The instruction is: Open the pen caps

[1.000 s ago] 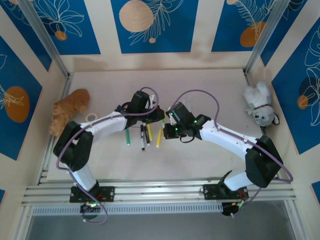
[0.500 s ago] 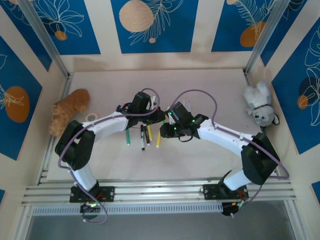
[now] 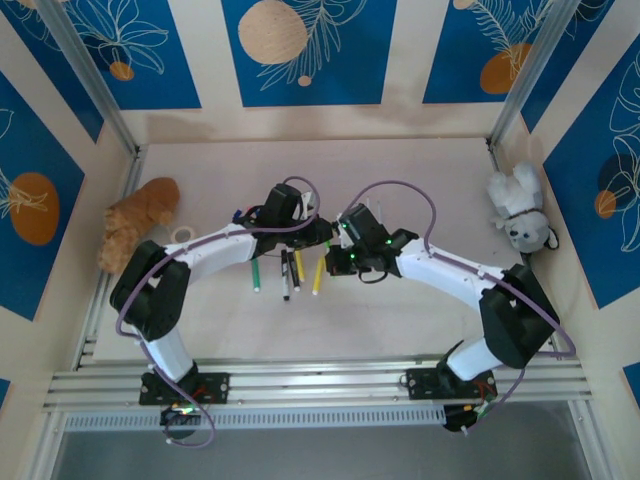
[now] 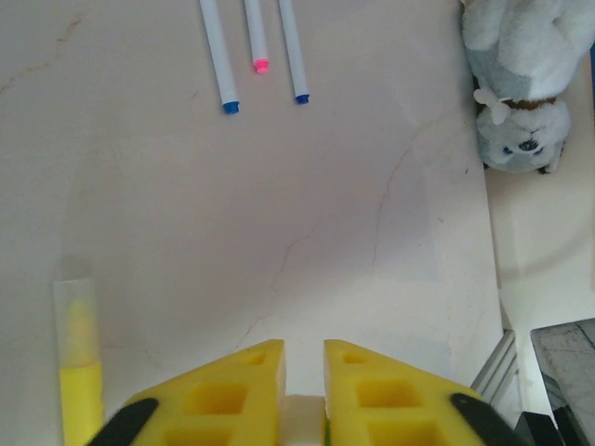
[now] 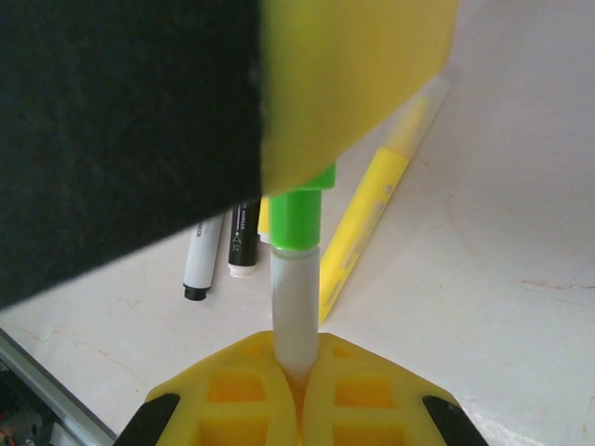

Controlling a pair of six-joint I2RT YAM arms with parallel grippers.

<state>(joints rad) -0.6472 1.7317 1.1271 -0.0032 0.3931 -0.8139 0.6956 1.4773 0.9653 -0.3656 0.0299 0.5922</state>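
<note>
**A:** Where's the pen being worked on?

**B:** The held pen [image 5: 297,223] hangs over the table just right of the yellow pen [image 5: 372,214], bridging both grippers. Its pale end sits in the right gripper [image 5: 297,351], whose jaws are pressed tight around it. Its green end runs up into the left gripper's fingers [image 5: 363,84].

**A:** Is the left one clamped too?

**B:** In the left wrist view the left gripper [image 4: 304,351] leaves only a narrow slit between its jaws. Something pale is lodged in that slit, so it grips the same pen. Which end is the cap I can't tell, because the join is half hidden.

**A:** And the other pens?

**B:** The yellow pen lies flat on the table with its clear cap [image 4: 76,302] on. A black-tipped white pen and a white-tipped black pen lie left of it. Well apart from it lie three white pens side by side, capped ends toward it: a blue cap [image 4: 231,108], a pink cap [image 4: 261,66] and a second blue cap [image 4: 302,98].

**A:** Anything else?

**B:** A grey plush toy [image 4: 516,93] lies farther from the yellow pen than those three, near the table's edge.
</note>
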